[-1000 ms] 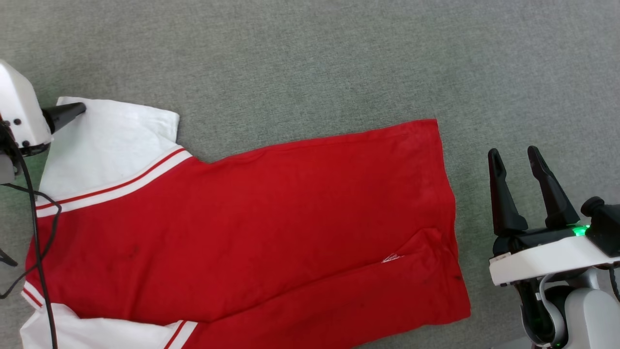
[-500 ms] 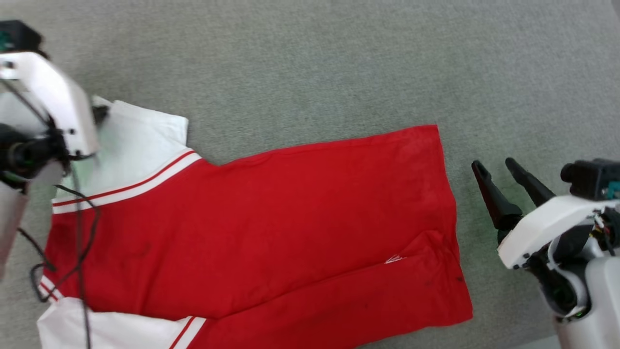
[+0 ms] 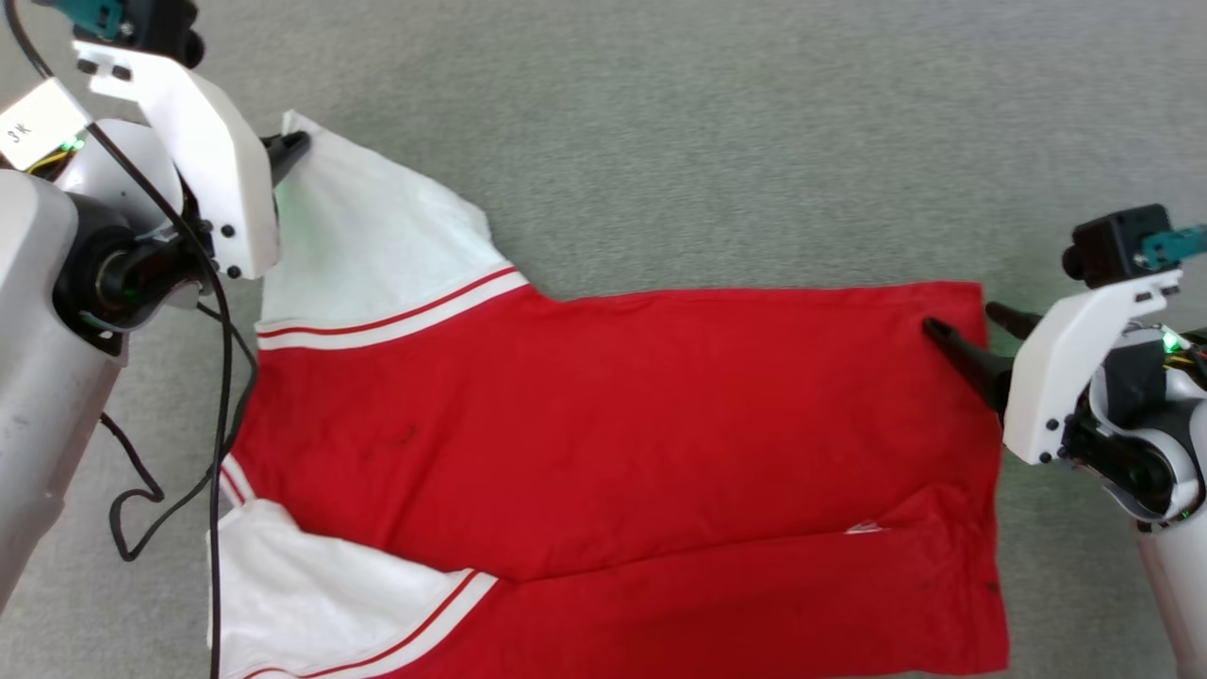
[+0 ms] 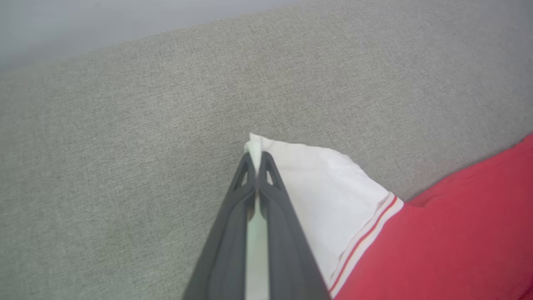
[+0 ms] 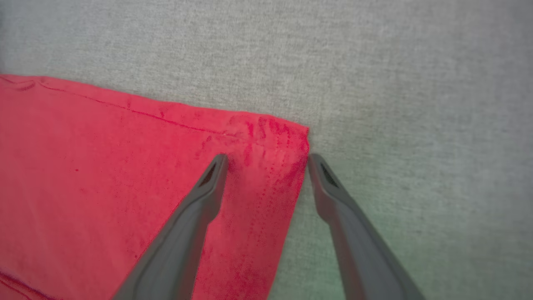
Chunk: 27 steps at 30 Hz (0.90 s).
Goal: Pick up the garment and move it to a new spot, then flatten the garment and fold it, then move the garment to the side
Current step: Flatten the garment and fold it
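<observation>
The garment (image 3: 641, 424) is a red jersey with white sleeves and striped trim, lying flat on grey carpet with its hem to the right. My left gripper (image 3: 294, 146) is shut on the tip of the upper white sleeve (image 4: 316, 183), the two fingers (image 4: 270, 200) pressed together with white cloth between them. At the garment's upper right hem corner (image 5: 287, 137) my right gripper (image 5: 266, 160) stands open. One of its fingertips (image 5: 218, 162) rests over the red cloth and the other is just past the hem edge over carpet.
Grey carpet (image 3: 717, 141) surrounds the garment on all sides. A black cable (image 3: 222, 377) hangs from my left arm and crosses the garment's left edge. The lower white sleeve (image 3: 311, 594) lies at the bottom left.
My left gripper has closed on the sleeve tip and lifted it up. The right gripper has swung left onto the hem corner. The head camera has shifted as well.
</observation>
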Tool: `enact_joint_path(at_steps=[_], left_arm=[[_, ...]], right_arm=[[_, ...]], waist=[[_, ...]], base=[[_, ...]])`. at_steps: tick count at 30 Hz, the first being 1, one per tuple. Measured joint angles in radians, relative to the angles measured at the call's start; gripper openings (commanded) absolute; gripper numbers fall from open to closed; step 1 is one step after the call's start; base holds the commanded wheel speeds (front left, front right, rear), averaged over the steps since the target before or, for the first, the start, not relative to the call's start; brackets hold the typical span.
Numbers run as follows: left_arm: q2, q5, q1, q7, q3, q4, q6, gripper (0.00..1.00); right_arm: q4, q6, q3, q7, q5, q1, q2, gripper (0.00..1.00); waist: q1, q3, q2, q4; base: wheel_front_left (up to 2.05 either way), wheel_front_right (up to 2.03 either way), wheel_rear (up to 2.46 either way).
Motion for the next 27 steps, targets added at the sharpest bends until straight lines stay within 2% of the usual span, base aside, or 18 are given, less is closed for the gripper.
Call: enact_joint_path(at_steps=[7, 9, 10, 13, 21, 27], left_arm=[[-0.010, 0.005, 0.013, -0.028, -0.007, -0.037, -0.010, 0.00], [-0.011, 0.005, 0.023, -0.033, -0.010, -0.037, -0.011, 0.00], [-0.010, 0.005, 0.025, -0.035, -0.010, -0.036, -0.012, 0.00], [-0.014, 0.004, 0.031, -0.055, -0.010, -0.034, -0.015, 0.00], [-0.001, 0.012, 0.089, -0.149, 0.006, -0.033, -0.019, 0.00], [0.036, -0.002, 0.226, -0.245, 0.037, -0.093, 0.011, 0.00]], right_arm=[[0.119, 0.000, 0.054, 0.147, 0.022, -0.061, -0.030, 1.00], [0.140, 0.000, 0.056, 0.195, 0.027, -0.077, -0.031, 0.40], [0.143, -0.001, 0.058, 0.207, 0.030, -0.080, -0.032, 0.00], [0.155, -0.001, 0.058, 0.220, 0.050, -0.088, -0.035, 0.00], [0.104, 0.000, 0.000, 0.127, 0.067, -0.083, -0.043, 0.00], [0.019, 0.000, -0.051, 0.090, 0.046, 0.056, -0.040, 0.00]], waist=[[-0.0001, 0.027, 0.0000, 0.046], [-0.0002, 0.029, 0.0000, 0.054], [-0.0002, 0.029, -0.0001, 0.057], [-0.0002, 0.023, 0.0000, 0.062], [-0.0001, -0.038, 0.0000, 0.074], [-0.0001, -0.118, 0.0000, 0.088]], base=[[0.00, 0.00, 0.00], [0.00, 0.00, 0.00], [0.00, 0.00, 0.00], [0.00, 0.00, 0.00], [0.00, 0.00, 0.00], [0.00, 0.00, 0.00]])
